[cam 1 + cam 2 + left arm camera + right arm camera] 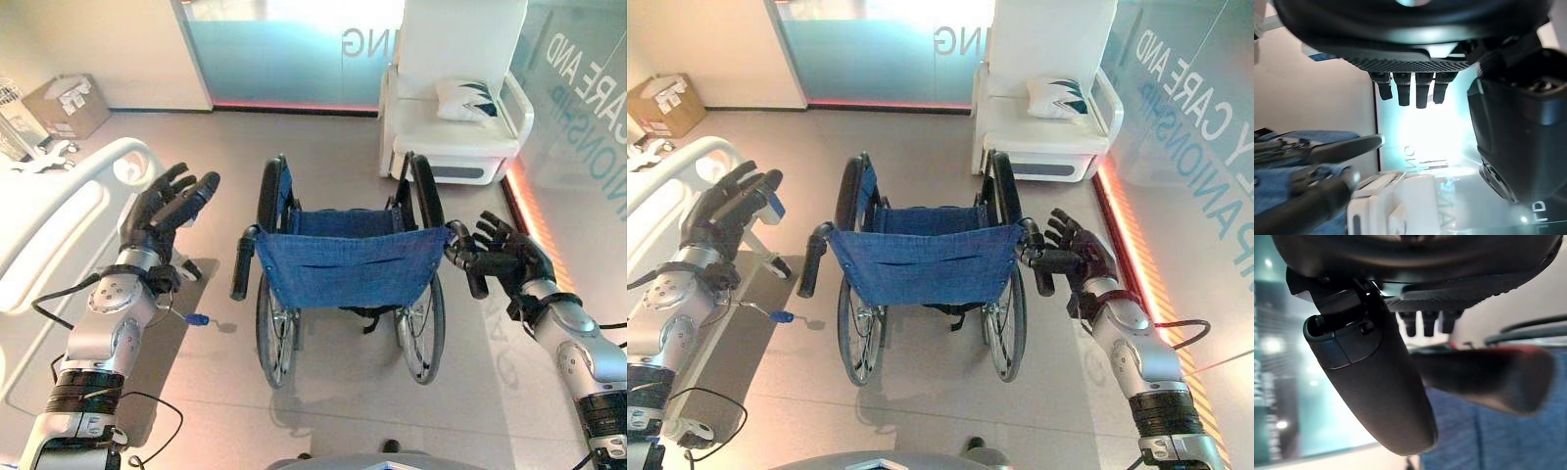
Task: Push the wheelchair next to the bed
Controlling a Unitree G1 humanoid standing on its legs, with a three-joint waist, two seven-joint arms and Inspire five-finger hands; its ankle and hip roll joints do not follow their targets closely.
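Here's the bed (59,211), its white rail curving just outside and beyond the left hand, and across the floor well ahead of the right hand sits a white armchair (453,117) with a patterned cushion (468,99) on its seat. Centre stage, the wheelchair (343,257) stands between the two hands, back turned this way, blue fabric backrest stretched between its push handles. The right hand (1080,257) is at the right push handle (1038,257): fingers spread and relaxed, not wrapped round it, the grip lying across the palm side in the right wrist view, though actual contact is hard to call. The left hand (165,211) hangs apart from the chair, fingers extended and slightly bent, holding nothing, with the left push handle (244,262) off to its inner side. A cardboard box (67,105) rests on the floor far beyond the left hand, against the wall.
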